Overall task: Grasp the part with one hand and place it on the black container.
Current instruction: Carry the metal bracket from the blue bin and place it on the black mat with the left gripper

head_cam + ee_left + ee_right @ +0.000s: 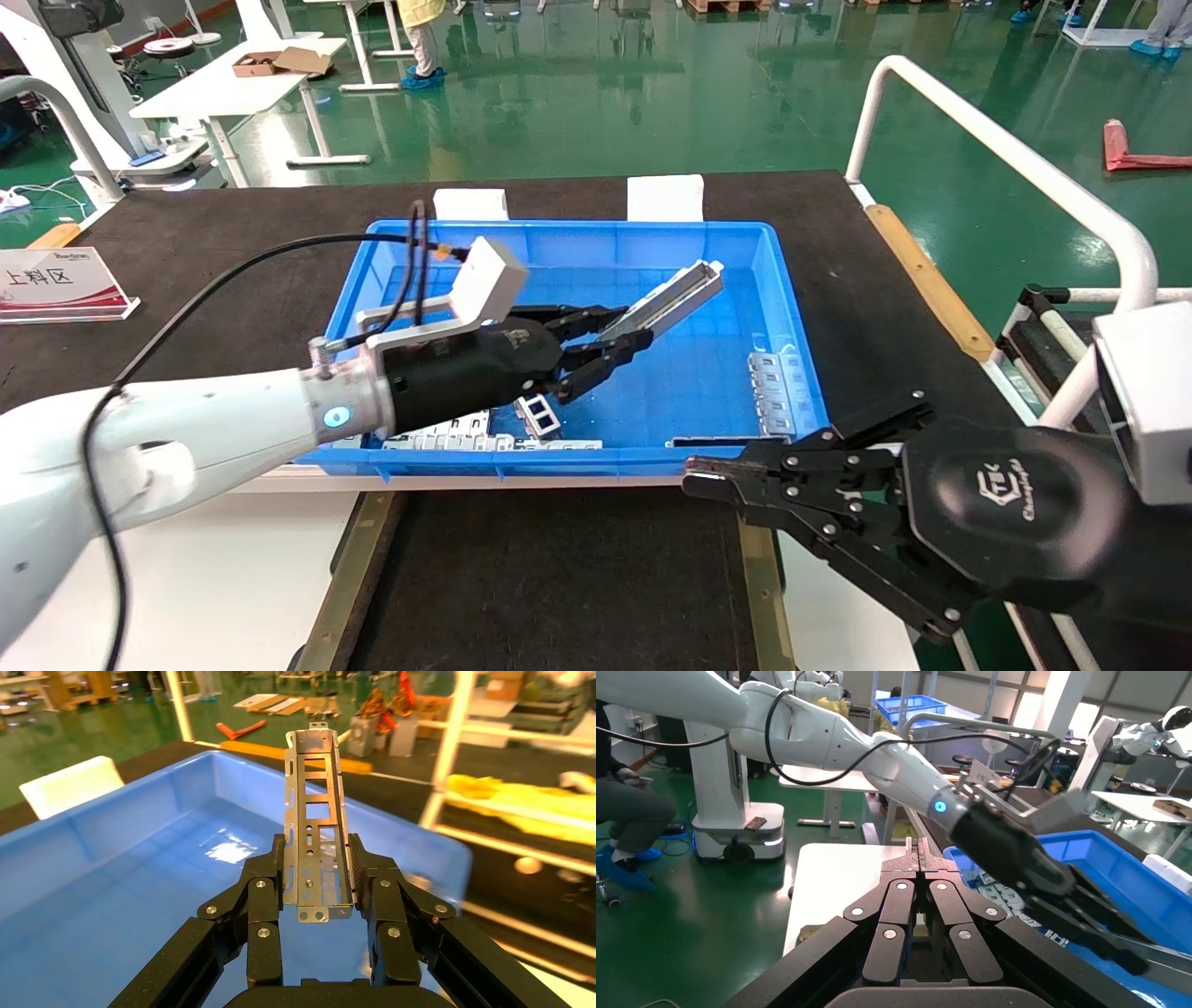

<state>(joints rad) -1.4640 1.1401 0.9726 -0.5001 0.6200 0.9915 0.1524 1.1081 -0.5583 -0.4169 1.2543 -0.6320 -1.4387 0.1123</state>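
Silver-grey metal channel strip (pixel 663 298), long and narrow with a row of small rectangular slots, was held above the floor of the blue plastic bin (pixel 787 308), tilted so that its far end rose toward the bin's back right corner. The left gripper (pixel 622 340) was clenched on the strip's near end; in the left wrist view the two black fingers (pixel 263 881) pressed against the strip's (pixel 315 822) long sides, with the rest of the strip jutting out past the fingertips over the bin (pixel 105 853).

Other silver metal pieces (pixel 778 391) lay on the bin's floor near its right wall, and more lay along its front wall under the left arm.

The black container (pixel 559 578), a low flat tray with a matte black textured floor and olive-bronze side rails, sat just in front of the bin on the near side of the table.

The right gripper (pixel 698 483) hung over the tray's right rail, near the bin's front right corner, with its fingers pressed together on nothing; the right wrist view showed the fingertips (pixel 921 859) meeting.
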